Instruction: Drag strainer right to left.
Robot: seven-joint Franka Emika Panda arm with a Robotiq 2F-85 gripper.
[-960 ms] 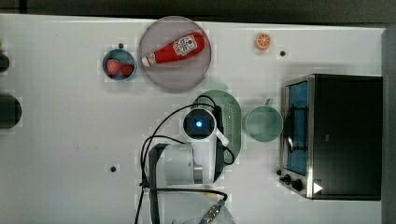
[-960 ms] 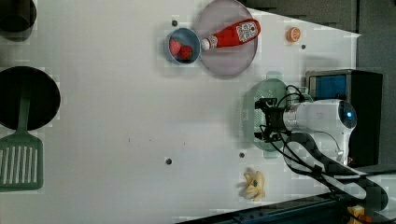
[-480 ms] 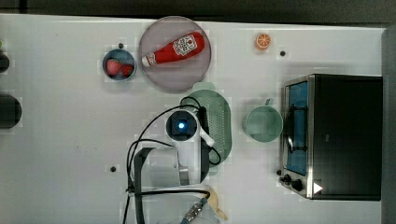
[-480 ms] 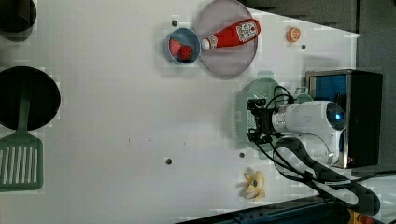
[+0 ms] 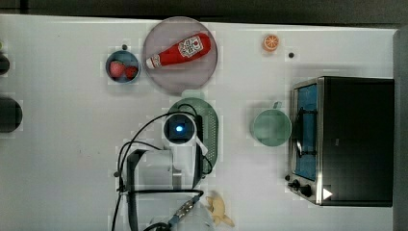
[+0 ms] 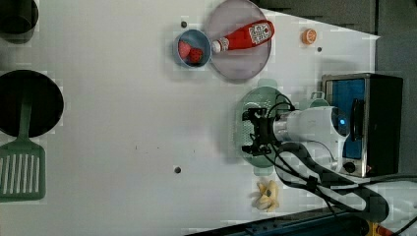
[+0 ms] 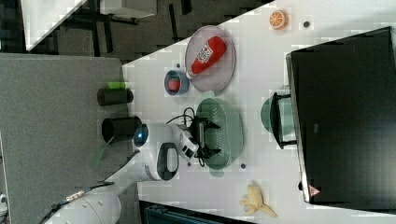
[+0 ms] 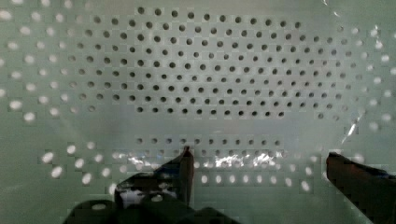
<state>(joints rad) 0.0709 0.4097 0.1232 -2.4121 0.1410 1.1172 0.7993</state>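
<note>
Your gripper (image 6: 248, 133) sits down inside the strainer (image 6: 241, 129), its two fingers spread wide with nothing between them. The wrist view makes that plain: one dark fingertip (image 8: 183, 170) stands well apart from the other, over the dotted green floor of the strainer (image 8: 201, 84). In the top view the arm's wrist covers the gripper, so you see the strainer (image 5: 210, 127) as a green crescent around the wrist.

The strainer lies on the white table (image 5: 62, 144), just below the plate (image 5: 163, 72) in the top view and well apart from the cup (image 5: 272, 127) to the top view's right. The right view shows the strainer (image 7: 229, 128) nearly whole, with the small tabs at both its ends and the gripper (image 7: 208, 139) resting on the side nearer the arm.

The left view shows you a green spatula (image 6: 22, 169) and a dark pan (image 6: 29, 103) at the left view's far left. The right view gives you two dark cylinders (image 7: 116, 112) at the table's edge.

The ketchup bottle (image 5: 180, 50) lies on the plate; its white label is printed, but you cannot read the words. A red triangle mark shows on the black oven (image 7: 345, 116) near its lower corner in the right view. A bowl of strawberries (image 5: 122, 69) sits beside the plate, an orange slice (image 5: 271, 42) near the table's far edge, and a banana (image 5: 219, 211) by the arm's base.
</note>
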